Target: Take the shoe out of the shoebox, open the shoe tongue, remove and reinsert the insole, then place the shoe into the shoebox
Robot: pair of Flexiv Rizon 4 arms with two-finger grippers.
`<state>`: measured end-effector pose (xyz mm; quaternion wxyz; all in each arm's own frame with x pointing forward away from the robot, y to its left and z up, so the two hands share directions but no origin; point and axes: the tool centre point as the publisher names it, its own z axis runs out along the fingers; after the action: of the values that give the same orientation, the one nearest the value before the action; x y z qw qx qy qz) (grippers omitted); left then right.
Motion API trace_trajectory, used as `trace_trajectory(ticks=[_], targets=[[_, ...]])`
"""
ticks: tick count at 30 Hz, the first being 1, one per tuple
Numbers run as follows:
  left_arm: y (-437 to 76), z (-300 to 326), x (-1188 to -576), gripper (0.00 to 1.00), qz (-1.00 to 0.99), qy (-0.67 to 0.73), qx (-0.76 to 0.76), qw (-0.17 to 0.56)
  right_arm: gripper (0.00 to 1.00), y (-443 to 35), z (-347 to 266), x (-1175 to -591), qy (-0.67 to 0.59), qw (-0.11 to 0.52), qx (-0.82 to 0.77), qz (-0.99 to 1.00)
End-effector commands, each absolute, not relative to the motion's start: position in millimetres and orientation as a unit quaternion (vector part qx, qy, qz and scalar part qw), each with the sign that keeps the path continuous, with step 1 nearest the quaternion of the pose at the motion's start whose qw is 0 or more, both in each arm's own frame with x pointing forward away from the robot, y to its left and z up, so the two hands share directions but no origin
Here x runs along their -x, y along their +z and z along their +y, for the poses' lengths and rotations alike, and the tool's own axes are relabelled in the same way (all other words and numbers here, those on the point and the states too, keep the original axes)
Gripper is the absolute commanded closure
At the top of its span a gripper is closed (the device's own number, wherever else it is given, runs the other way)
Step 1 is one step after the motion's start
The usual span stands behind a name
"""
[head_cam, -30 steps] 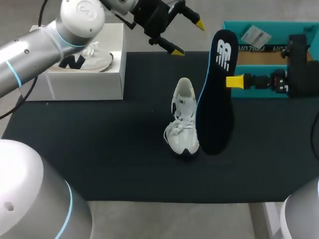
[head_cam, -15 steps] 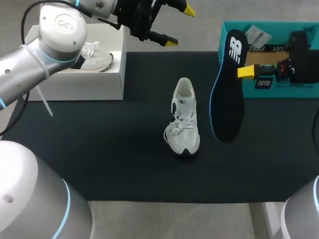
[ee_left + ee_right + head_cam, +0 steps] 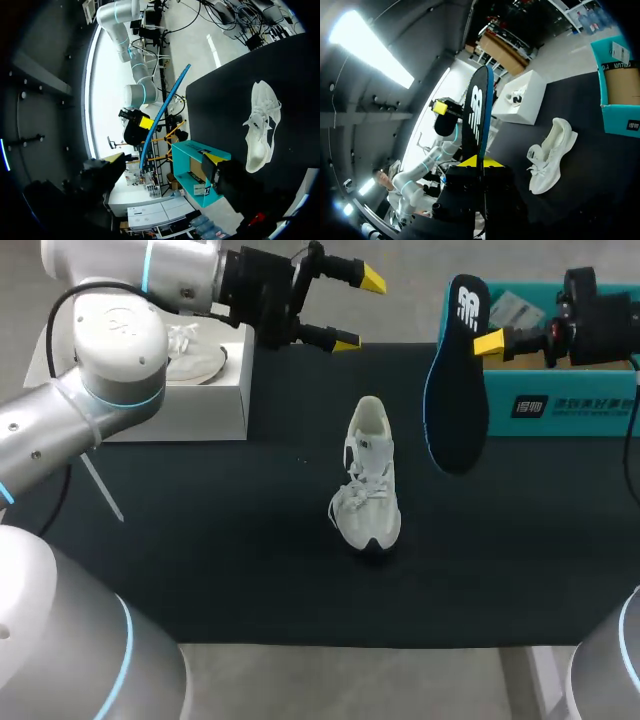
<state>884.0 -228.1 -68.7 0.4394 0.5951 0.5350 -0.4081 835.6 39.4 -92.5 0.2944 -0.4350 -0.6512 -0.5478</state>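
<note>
1. Right arm (image 3: 600, 320): jaws clamped on the insole (image 3: 457, 380) near its logo end; the insole is held nearly flat in the air, logo end toward the far side, dark face toward the head camera.
2. Insole sits just in front of the teal shoebox (image 3: 560, 410), at its left wall; clear of the shoe (image 3: 367, 480).
3. Shoe is white, standing on its sole mid-surface (image 3: 200, 540), toe toward the near edge; nothing touching it.
4. Left arm (image 3: 110, 340): jaws spread wide, holding nothing; raised over the far edge of the surface, beside the white box (image 3: 170, 405).
5. White box holds a second white shoe (image 3: 190, 355).
</note>
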Motion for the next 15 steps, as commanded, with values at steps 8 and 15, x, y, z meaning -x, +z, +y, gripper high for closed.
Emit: trace_trajectory(ticks=[8, 15], targets=[[-67, -231, -876, 0.00, 0.485, -0.423, -0.597, 0.479, 1.00, -72, 44, -876, -0.422, 0.405, 0.407, -0.702], [-73, -248, -866, 0.00, 0.474, -0.415, -0.586, 0.509, 1.00, -75, 47, -889, -0.360, 0.448, 0.425, -0.699]])
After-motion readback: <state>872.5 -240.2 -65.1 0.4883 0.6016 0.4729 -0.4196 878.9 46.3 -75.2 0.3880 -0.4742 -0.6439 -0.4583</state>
